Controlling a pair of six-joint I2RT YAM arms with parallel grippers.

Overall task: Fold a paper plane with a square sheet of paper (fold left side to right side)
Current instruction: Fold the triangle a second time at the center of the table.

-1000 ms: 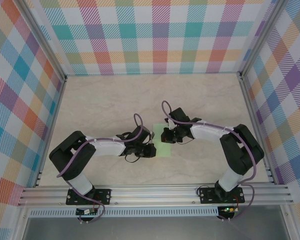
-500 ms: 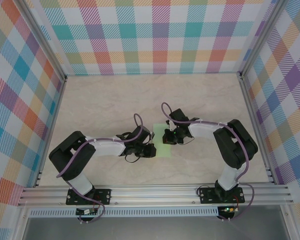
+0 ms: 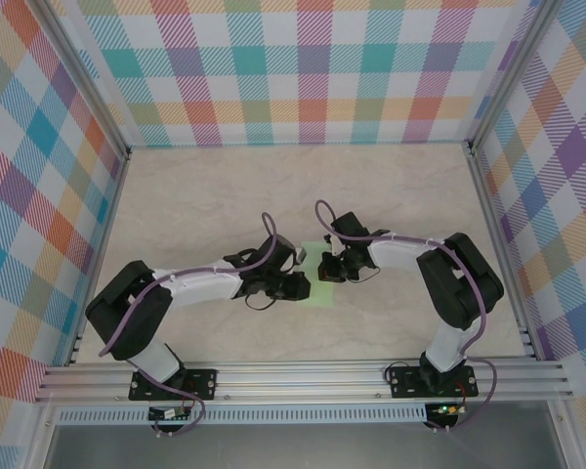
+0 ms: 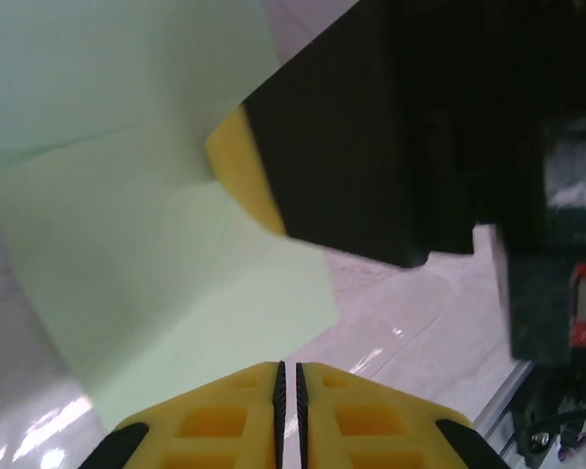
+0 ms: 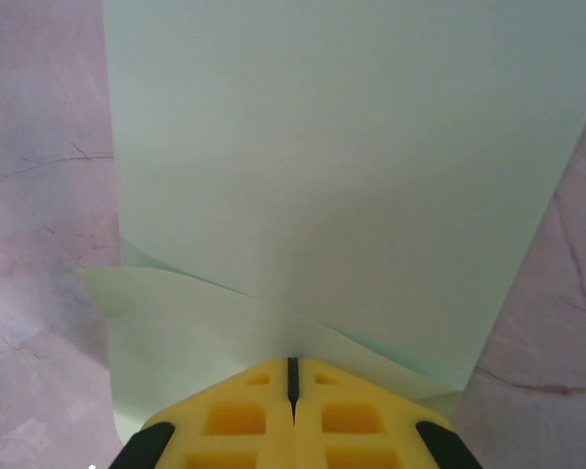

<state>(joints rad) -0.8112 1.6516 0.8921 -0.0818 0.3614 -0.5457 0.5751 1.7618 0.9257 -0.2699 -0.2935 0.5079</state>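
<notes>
Top external: square sheet of paper [image 3: 320,295] at centre of table [image 3: 205,195]; left gripper [image 3: 295,287] at its 9 o'clock edge, right gripper [image 3: 329,270] over its 1 o'clock part

Left wrist: left gripper [image 4: 288,369] clenched at 6 o'clock, sheet toward 10 o'clock, right gripper's yellow tip touching it

Right wrist: right gripper [image 5: 293,363] clenched against layered sheet, spreading toward 12 o'clock

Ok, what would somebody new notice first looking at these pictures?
The pale green square sheet of paper lies in the middle of the table, partly folded. The left gripper and right gripper meet over it from either side, both shut. All round stand loud multicoloured plaid walls.
</notes>
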